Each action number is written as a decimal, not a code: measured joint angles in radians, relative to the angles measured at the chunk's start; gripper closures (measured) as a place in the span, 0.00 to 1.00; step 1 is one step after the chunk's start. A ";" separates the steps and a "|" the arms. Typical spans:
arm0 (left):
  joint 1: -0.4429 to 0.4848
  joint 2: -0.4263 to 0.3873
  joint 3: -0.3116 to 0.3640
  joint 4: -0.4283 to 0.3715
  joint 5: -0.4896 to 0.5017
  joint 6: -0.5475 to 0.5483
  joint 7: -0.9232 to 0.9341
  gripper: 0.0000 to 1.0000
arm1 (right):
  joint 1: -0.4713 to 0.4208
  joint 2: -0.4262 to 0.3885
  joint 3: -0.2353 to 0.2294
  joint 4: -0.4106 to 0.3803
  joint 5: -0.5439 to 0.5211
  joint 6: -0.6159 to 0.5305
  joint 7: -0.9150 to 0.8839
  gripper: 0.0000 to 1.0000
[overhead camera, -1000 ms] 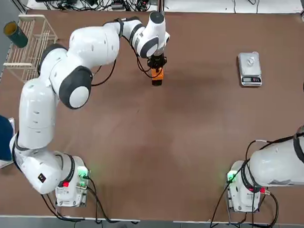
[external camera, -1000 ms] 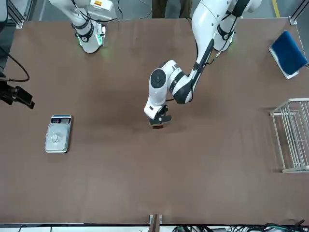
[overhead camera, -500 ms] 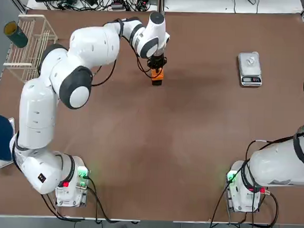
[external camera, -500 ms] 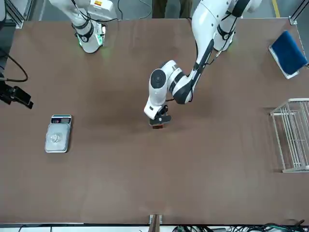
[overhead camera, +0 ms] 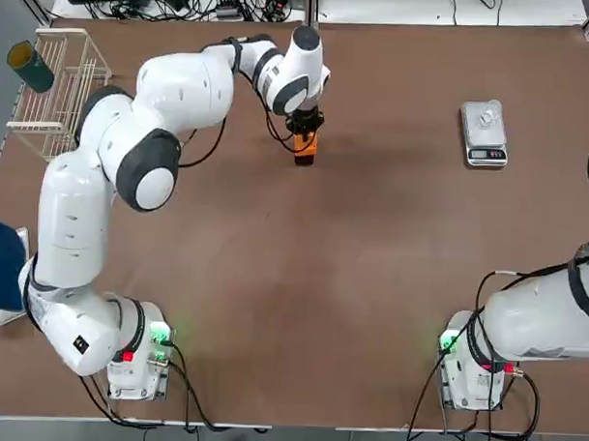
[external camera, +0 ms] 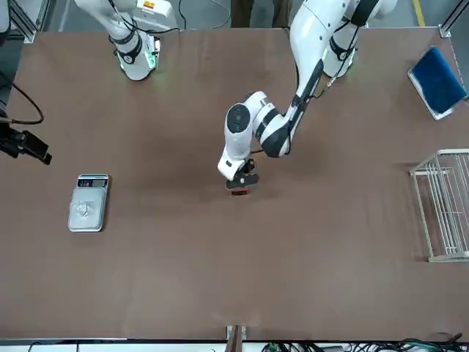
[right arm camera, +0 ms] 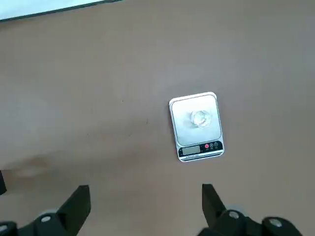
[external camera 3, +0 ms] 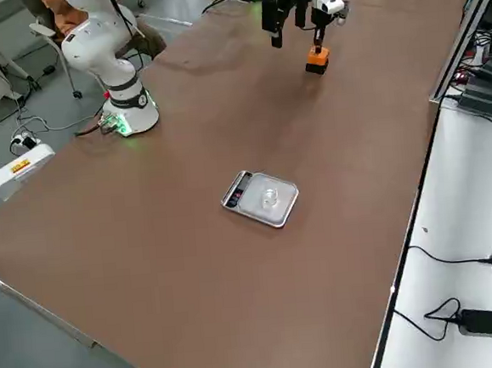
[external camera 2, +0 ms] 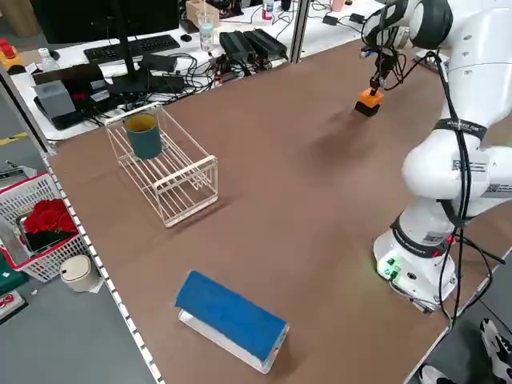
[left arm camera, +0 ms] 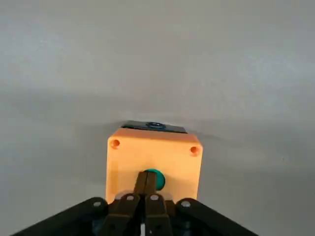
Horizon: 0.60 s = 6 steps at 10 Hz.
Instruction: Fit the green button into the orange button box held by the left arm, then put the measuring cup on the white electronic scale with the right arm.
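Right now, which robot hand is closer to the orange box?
Left. The left gripper sits shut right at the orange button box; the right gripper hangs open far away, above the table.

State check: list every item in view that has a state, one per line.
Left gripper: shut, at the green button.
Tiny round green button: seated in the box's hole.
Small bright orange plastic button box: on the table.
Very small clear measuring cup: upright on the scale's plate.
Small flat white electronic scale: on the table, carrying the cup.
Right gripper: open, empty, raised.
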 joint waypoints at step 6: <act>0.002 0.001 0.000 0.000 0.000 0.009 0.000 0.99 | 0.002 0.005 -0.001 0.000 0.000 -0.023 0.000 0.00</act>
